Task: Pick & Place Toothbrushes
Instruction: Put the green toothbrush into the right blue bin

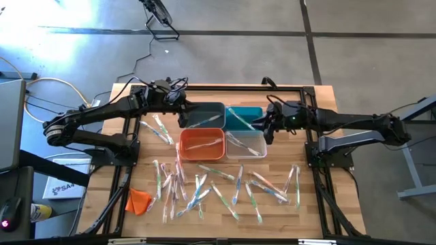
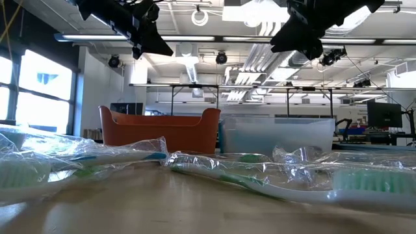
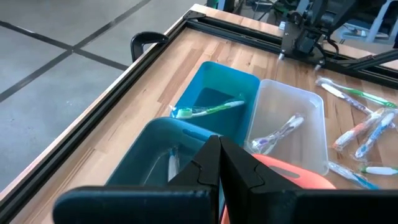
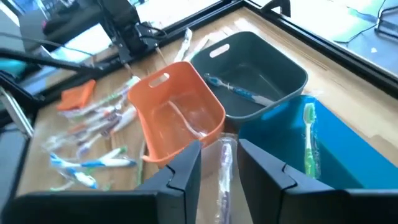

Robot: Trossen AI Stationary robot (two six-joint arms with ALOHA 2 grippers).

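4 bins sit in a block near the far middle of the wooden table [image 1: 320,204]: dark grey bin [image 1: 203,114] and teal bin [image 1: 246,116] behind, orange bin [image 1: 201,143] and clear bin [image 1: 245,143] in front. The teal bin has 1 green-handled toothbrush [image 4: 308,138] in it, the grey bin has a blue one [image 4: 238,90], and the clear bin has a wrapped one [image 3: 278,132].

The left gripper [image 1: 182,103] hovers over the far left edge of the grey bin, fingers [image 3: 219,163] clenched tight together with nothing in them. The right gripper [image 1: 267,129] hangs above the right side of the teal and clear bins, fingers parted a bit. A wrapped toothbrush shows in the gap, but I can't tell if it's gripped or just lying in the bin below.

The rest of the toothbrushes [image 1: 225,187] are scattered across the near half of the table, with a few [image 1: 161,129] left of the bins. An orange cloth lump [image 1: 138,201] sits at the near left. The only writing I can spot is on a white box [image 1: 60,187] off the table's left side, and it's cut off, looks like "SA".
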